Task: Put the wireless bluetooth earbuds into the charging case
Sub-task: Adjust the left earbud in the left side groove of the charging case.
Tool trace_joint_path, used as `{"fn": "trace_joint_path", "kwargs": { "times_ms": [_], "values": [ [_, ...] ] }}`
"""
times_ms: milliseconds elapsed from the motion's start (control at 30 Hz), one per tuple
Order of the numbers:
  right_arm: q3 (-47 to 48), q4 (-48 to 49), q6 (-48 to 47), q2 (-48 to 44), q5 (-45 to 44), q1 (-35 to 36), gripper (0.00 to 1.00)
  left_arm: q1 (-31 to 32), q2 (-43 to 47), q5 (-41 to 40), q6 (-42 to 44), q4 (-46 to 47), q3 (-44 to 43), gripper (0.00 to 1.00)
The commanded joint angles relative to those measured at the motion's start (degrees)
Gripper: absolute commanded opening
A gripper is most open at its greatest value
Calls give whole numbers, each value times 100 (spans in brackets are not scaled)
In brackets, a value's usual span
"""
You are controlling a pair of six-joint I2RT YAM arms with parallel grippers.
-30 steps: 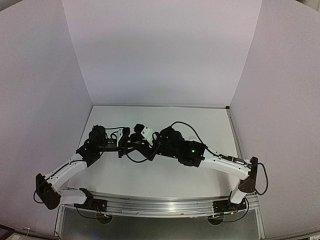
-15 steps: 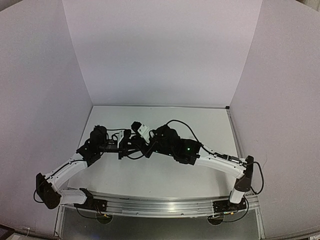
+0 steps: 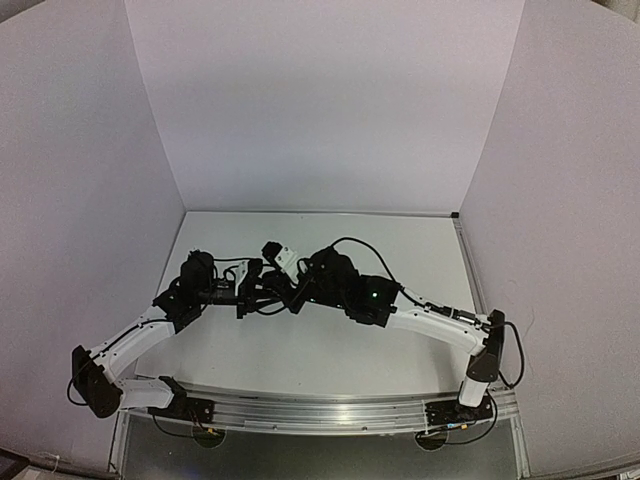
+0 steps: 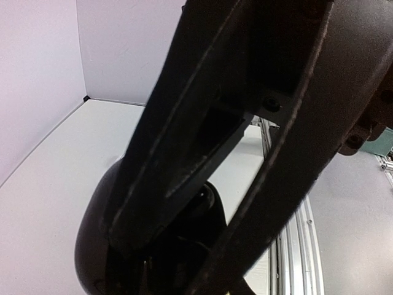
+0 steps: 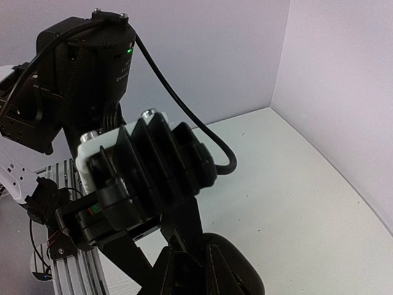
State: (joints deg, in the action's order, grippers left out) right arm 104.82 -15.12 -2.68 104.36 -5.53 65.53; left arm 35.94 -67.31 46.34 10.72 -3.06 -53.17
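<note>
Left hand [image 4: 163, 261] is clenched, and its fingers [image 4: 184, 123] pinch what we read as the black pebble-like charging case [image 4: 92, 246] at their tips. Right hand [image 3: 292, 292] sits just beside it, tip to tip; we cannot tell if it is clenched or released. Both hands meet a bit left of the middle of the surface [image 3: 400, 240], away from every edge. We cannot make out the earbuds in any view. Pale walls [image 3: 320, 100] close three sides.
</note>
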Motion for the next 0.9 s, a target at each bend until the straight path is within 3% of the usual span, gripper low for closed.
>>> {"fn": "trace_joint_path", "kwargs": {
  "times_ms": [0, 133, 400, 600, 733, 867],
  "values": [
    [238, -108, 81, 252, 28, -38, 15, 18, -12, 61, 109, 196, -281, 0],
    [260, -132, 220, 278, 77, -74, 16, 17, 13, -21, 78, 223, -273, 0],
    [891, -121, 723, -120, 1094, -108, 21, 11, 95, -202, 463, -348, -117, 0],
    [713, -122, 1443, -337, 402, -312, 25, 10, 175, -149, 1091, -658, -104, 0],
    [390, -187, 2039, -212, -284, -534, 21, 18, 227, -52, 1848, -874, -119, 0],
    [453, -360, 2121, 117, -9, -550, 20, 18, 267, -60, 2253, -914, -129, 0]
  ]
}}
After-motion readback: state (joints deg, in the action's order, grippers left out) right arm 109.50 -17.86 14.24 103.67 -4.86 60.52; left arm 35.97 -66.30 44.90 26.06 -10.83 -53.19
